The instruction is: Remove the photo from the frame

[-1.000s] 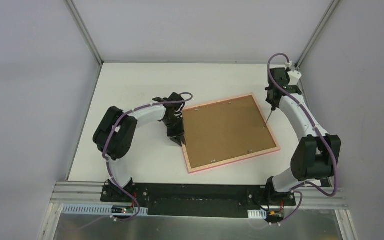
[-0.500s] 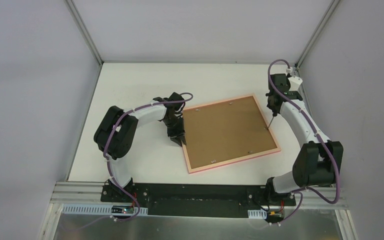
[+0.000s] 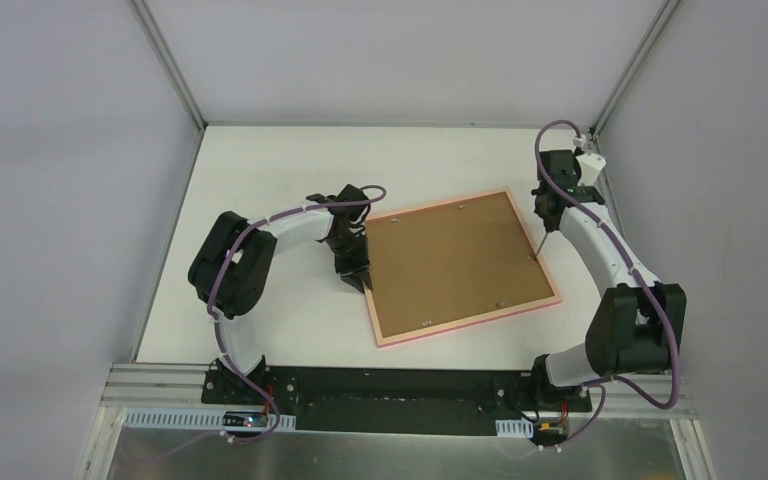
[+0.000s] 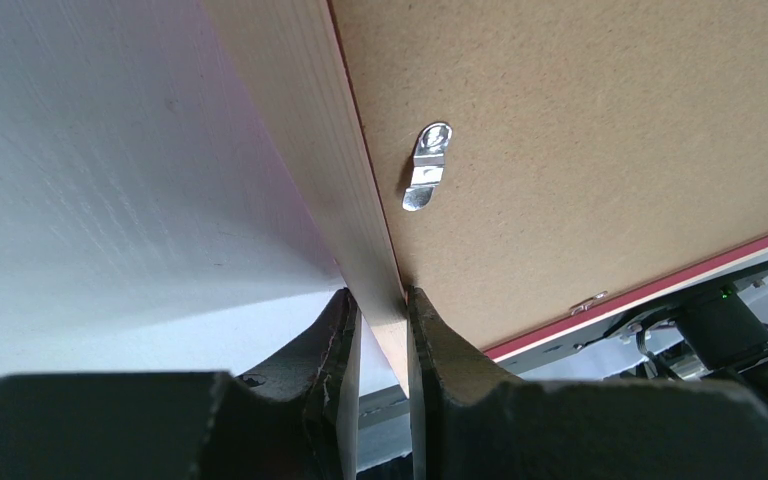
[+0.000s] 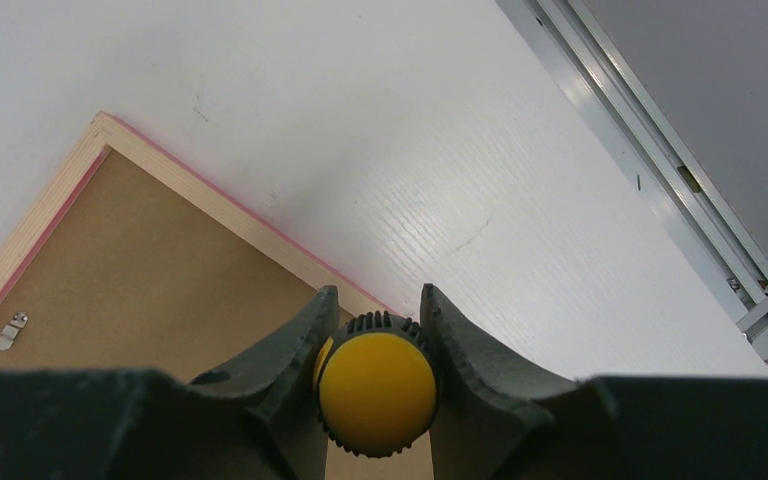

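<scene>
The pink frame [image 3: 467, 325] lies face down on the white table, so the photo's printed side is hidden and only its brown backing board [image 3: 450, 265] shows. My left gripper [image 3: 357, 272] is shut on the frame's left edge; in the left wrist view its fingers [image 4: 380, 300] pinch the pale wooden rail [image 4: 300, 130]. My right gripper [image 3: 548, 212] is shut on a yellow-capped screwdriver [image 5: 376, 390]. The screwdriver's thin shaft [image 3: 539, 240] points down at the frame's right edge [image 5: 210, 205].
Small metal turn clips sit on the backing near the edges [image 4: 426, 168] [image 5: 10, 330] [image 3: 498, 298]. Grey walls with aluminium rails [image 5: 650, 170] close in the table at the back and right. The arm bases stand at the near edge [image 3: 390, 385].
The right arm has shifted slightly, its elbow swinging right and down, while the screwdriver tip stays at the frame's right edge. The left arm and the frame have not moved.
</scene>
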Robot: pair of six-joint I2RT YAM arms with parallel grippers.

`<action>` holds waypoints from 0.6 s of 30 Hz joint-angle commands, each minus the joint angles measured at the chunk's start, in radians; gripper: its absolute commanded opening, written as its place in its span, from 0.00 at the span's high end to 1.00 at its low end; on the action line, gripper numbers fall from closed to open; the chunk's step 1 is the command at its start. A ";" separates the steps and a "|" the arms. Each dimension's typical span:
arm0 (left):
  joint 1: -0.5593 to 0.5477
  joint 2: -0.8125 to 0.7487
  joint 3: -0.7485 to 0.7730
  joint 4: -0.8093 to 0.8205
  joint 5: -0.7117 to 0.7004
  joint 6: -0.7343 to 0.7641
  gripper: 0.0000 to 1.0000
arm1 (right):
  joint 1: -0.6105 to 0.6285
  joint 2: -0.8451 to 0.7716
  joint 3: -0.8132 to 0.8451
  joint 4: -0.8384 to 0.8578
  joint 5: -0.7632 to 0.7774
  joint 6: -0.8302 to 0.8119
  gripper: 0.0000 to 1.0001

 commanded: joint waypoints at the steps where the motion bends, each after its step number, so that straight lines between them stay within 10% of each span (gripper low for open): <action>1: -0.009 0.016 0.021 -0.018 0.059 0.030 1.00 | 0.000 0.012 -0.018 0.070 -0.022 0.012 1.00; 18: -0.009 0.014 0.021 -0.032 0.067 0.053 1.00 | 0.030 0.098 0.027 0.110 0.093 -0.031 1.00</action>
